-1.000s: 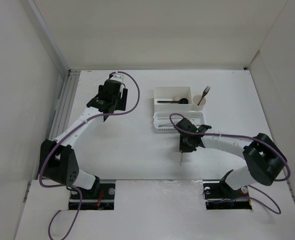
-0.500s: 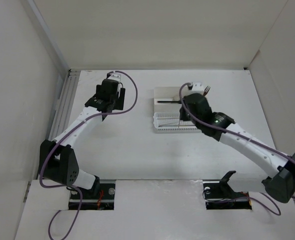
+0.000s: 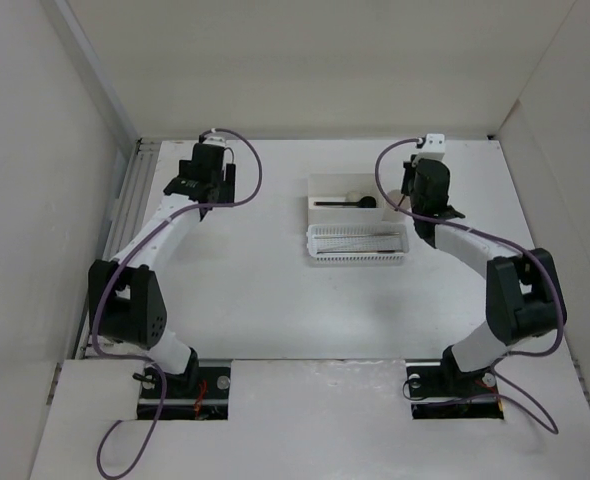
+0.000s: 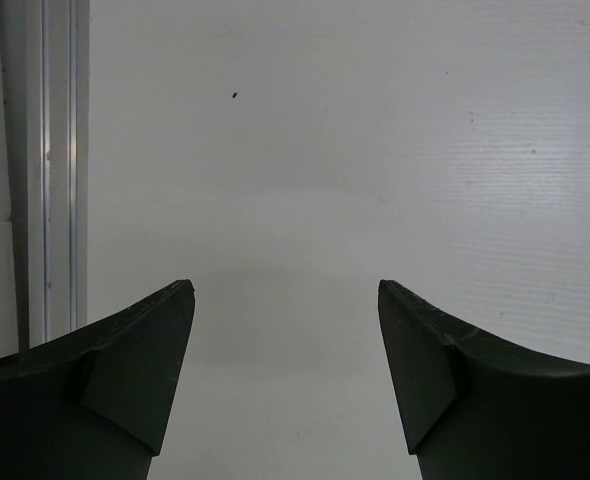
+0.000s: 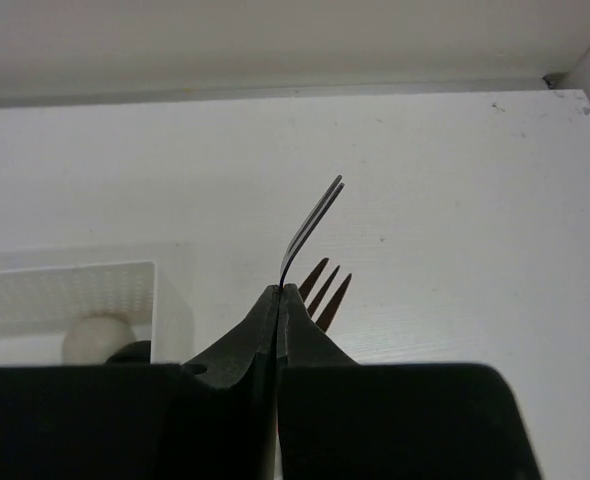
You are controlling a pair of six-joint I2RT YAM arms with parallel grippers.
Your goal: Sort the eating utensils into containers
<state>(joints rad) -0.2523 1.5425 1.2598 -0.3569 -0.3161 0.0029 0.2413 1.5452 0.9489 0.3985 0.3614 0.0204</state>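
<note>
the right gripper (image 3: 413,190) sits just right of the white box (image 3: 320,183), and from above its wrist covers whatever is below it, but the pale rim of the round cup shows just left of it. only the right wrist camera shows the grip: the right gripper (image 5: 280,290) has its fingers pinched tight on a thin dark fork (image 5: 313,215). the fork is seen edge-on and curves up and away, with its handle lost behind the fingers. a second fork (image 5: 325,290) stands just behind them. three brownish tines show and the rest is cut off. that makes two forks, and neither can be picked out from the top view.

two spoons lie in the box. from above they are a black spoon (image 3: 337,203) and the pale bowl of a beige spoon (image 3: 355,197). in the wrist view only the beige bowl (image 5: 95,335) and a dark edge beside it peek over the box wall (image 5: 75,285).

the basket tray (image 3: 357,243) lies just in front of the box and holds thin sticks (image 3: 360,235) too fine to count.

the left gripper (image 3: 203,178) is well apart, at the far left of the table (image 3: 275,290). its own camera shows the left gripper (image 4: 285,290) spread wide and holding nothing. it hangs over bare white surface beside a metal rail (image 4: 55,150).
</note>
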